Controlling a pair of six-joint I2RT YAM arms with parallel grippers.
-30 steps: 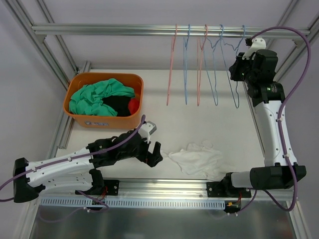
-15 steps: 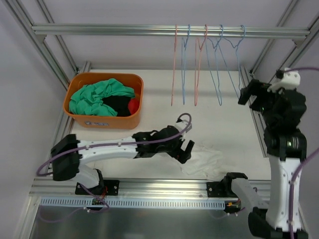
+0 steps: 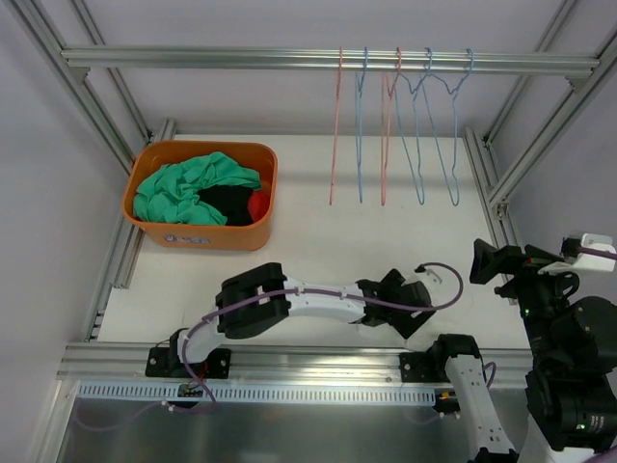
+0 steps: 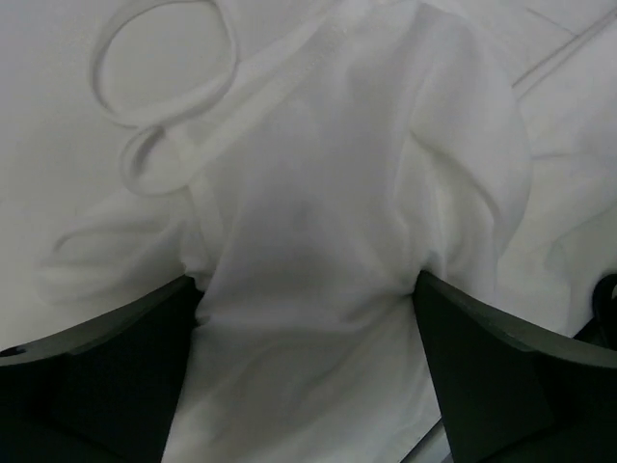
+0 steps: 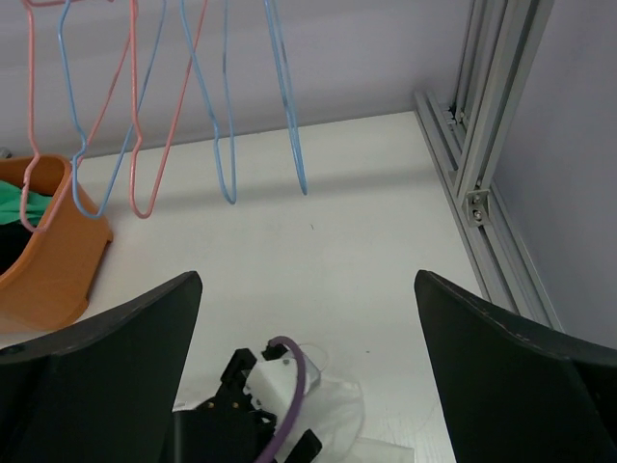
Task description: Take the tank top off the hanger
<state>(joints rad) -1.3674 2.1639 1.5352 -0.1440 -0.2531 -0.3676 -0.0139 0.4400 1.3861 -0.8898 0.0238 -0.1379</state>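
Left end effector [image 4: 307, 289] is seen spread wide over the white tank top [image 4: 328, 193], its cloth bunched between the two fingers [image 4: 96, 386] and touched by both. The garment is laid crumpled on the bench [image 3: 318, 241] near the front edge, right of centre, well apart from the five pink and blue wire hangers [image 3: 405, 125] hung on the rail [image 3: 193, 58] at the back. Right end effector [image 5: 307, 289] is held released and empty over the near right corner. Green, black and red clothes are heaped in the orange basket [image 3: 145, 222] at back left.
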